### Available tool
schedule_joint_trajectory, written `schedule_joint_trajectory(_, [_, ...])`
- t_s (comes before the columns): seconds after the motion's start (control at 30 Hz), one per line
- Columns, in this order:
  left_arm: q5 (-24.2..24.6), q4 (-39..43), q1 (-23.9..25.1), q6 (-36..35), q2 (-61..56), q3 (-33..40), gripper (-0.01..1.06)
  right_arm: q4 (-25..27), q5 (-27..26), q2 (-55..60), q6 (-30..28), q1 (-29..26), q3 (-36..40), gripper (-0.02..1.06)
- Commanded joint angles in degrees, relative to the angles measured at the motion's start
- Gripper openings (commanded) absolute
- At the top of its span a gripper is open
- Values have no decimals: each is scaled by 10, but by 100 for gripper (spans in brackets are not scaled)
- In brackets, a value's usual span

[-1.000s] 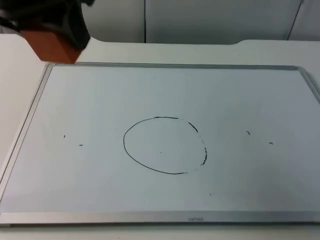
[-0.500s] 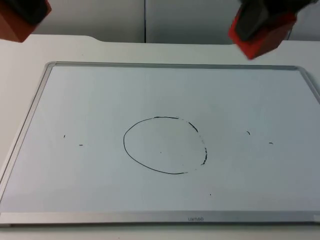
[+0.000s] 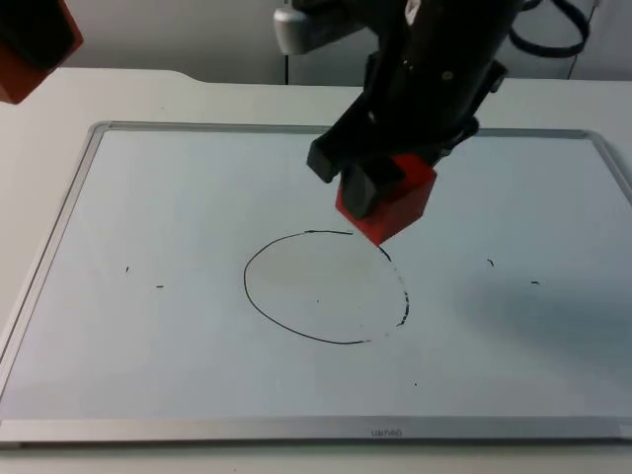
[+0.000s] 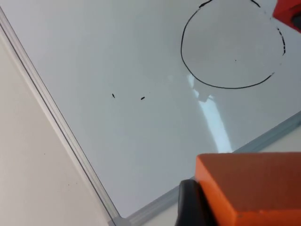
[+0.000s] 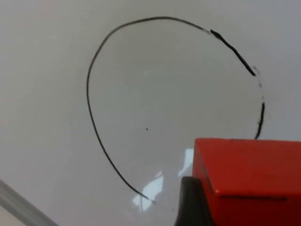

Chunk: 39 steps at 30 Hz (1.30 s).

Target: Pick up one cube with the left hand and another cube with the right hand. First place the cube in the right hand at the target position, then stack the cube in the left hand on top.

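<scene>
**Over the circle's far rim: red cube carried in, orange cube held back**

At the whiteboard's far left corner, off its frame, the left gripper [image 3: 30, 39] is clamped on the orange cube [image 3: 22, 61]; in the left wrist view a black fingertip [image 4: 190, 207] presses against the cube's side. Compared with half a second ago this gripper sits in almost the same spot, waiting above the table [image 3: 39, 178] beyond the board.

Toward the middle of the whiteboard [image 3: 197, 197], the hand-drawn black circle [image 3: 259, 316] marks the target, with a tiny dot inside it. Small ink ticks [image 3: 143, 278] lie near the left edge, and another pair near the right edge.

Over the circle's far right rim hangs the right gripper [image 3: 380, 193], its fingers closed on the red cube [image 3: 395, 202]. Half a second ago it was up by the board's far right edge; now the arm has swung inward and lower. From the right wrist view the red cube overlaps the circle's line, held above the board. Nothing lies inside the ring.
</scene>
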Motion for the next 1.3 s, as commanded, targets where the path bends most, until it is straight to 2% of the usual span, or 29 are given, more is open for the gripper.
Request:
schedule_joint_trajectory(0.0, [1, 0, -5, 3, -6, 1, 0, 0, 2, 13, 4, 10, -19, 0])
schedule_joint_trajectory(0.17, [1, 2, -5, 12, -6, 1, 0, 1, 15, 62, 4, 21, -53, 0])
schedule_joint_trajectory(0.43, [-2, 2, -5, 14, -6, 1, 0, 2, 8, 103, 8, 21, -57, 0])
schedule_joint_trajectory(0.87, [-3, 2, -5, 14, -6, 1, 0, 2, -24, 131, 8, 21, -57, 0])
schedule_joint_trajectory(1.23, [-3, -3, -5, 14, -6, 1, 0, 4, -27, 131, 6, 21, -57, 0])
schedule_joint_trajectory(1.27, [-3, -4, -5, 14, -6, 1, 0, 18, -27, 131, -1, 21, -57, 0])
